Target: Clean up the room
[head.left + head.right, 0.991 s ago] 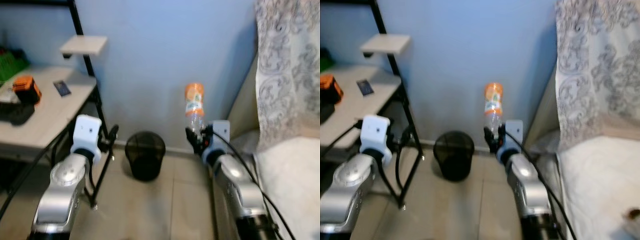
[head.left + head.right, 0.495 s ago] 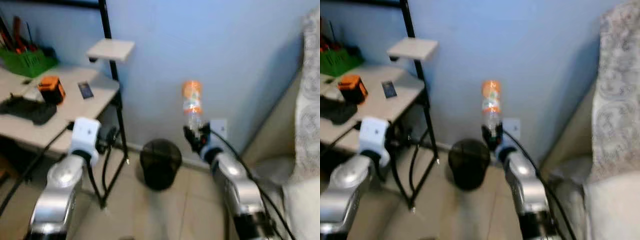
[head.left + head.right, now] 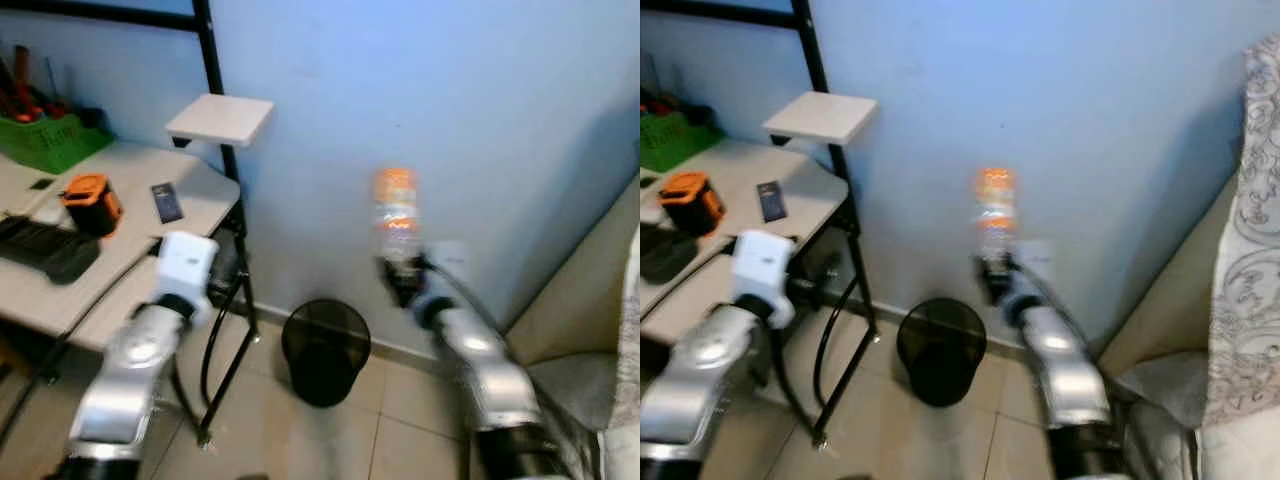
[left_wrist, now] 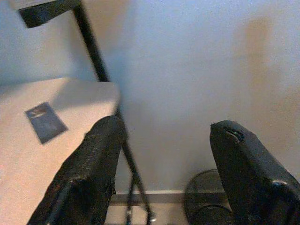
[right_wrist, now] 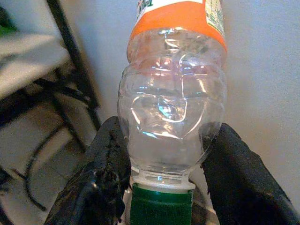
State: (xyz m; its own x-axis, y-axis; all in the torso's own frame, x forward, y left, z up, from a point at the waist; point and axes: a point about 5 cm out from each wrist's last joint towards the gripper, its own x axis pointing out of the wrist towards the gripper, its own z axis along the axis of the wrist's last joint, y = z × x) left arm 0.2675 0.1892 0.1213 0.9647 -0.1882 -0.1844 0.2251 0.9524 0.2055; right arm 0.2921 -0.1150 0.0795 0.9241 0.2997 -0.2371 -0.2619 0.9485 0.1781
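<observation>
My right gripper (image 3: 403, 283) is shut on a clear plastic bottle (image 3: 396, 215) with an orange label, held upside down, its green cap (image 5: 159, 205) between the fingers. The bottle stands up and to the right of a black mesh waste bin (image 3: 324, 350) on the floor by the blue wall. In the right wrist view both black fingers (image 5: 110, 178) press the bottle's neck (image 5: 171, 136). My left gripper (image 4: 164, 164) is open and holds nothing; it points at the wall beside the desk, with the bin (image 4: 206, 199) below it.
A light wooden desk (image 3: 120, 250) on a black metal frame (image 3: 225, 150) stands at the left, carrying an orange box (image 3: 90, 200), a small dark card (image 3: 166, 202), a black keyboard (image 3: 45, 250) and a green tray (image 3: 45, 140). A beige sofa (image 3: 590, 330) sits at the right. Tiled floor lies around the bin.
The camera has swung left, so the sofa cover has slid out at the right and more desk shows. The bottle stays clamped in my right gripper, which has hardly moved.
</observation>
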